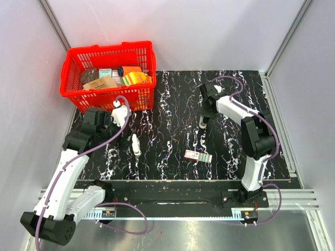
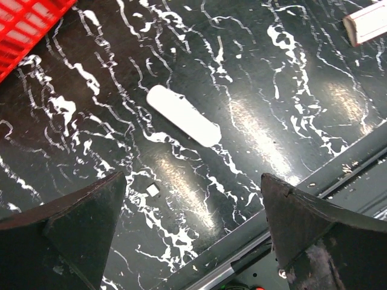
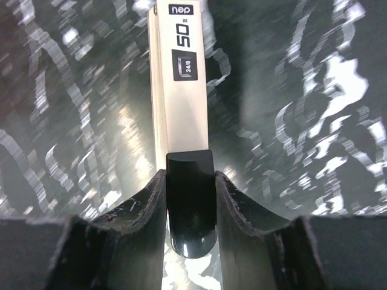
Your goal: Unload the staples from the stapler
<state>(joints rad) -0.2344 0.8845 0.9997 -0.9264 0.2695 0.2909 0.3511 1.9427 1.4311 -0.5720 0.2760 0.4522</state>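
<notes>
On my right wrist view, the right gripper (image 3: 190, 176) has its two black fingers (image 3: 151, 199) pressed against both sides of the stapler (image 3: 181, 103), clamped on its glossy black end. The pale metal body runs straight away from the fingers, held up off the black marbled table (image 1: 172, 104). A small dark label is printed on its top face.

From the overhead camera I see that arm reaching to a little right of the table's centre, where the stapler (image 1: 201, 124) shows only as a small grey shape poking out under the wrist.

My left gripper (image 2: 193, 202) hangs above the table with its fingers (image 2: 91, 208) spread wide and nothing between them. A short white bar (image 2: 183, 115) lies flat on the table ahead of it, angled and touched by neither finger. The same bar (image 1: 135, 144) sits left of centre in the overhead view.

A small red-and-white box (image 1: 198, 156) lies near the front edge, between the two arms and well apart from the stapler. A red basket (image 1: 110, 48) with packets inside stands at the far left corner.
</notes>
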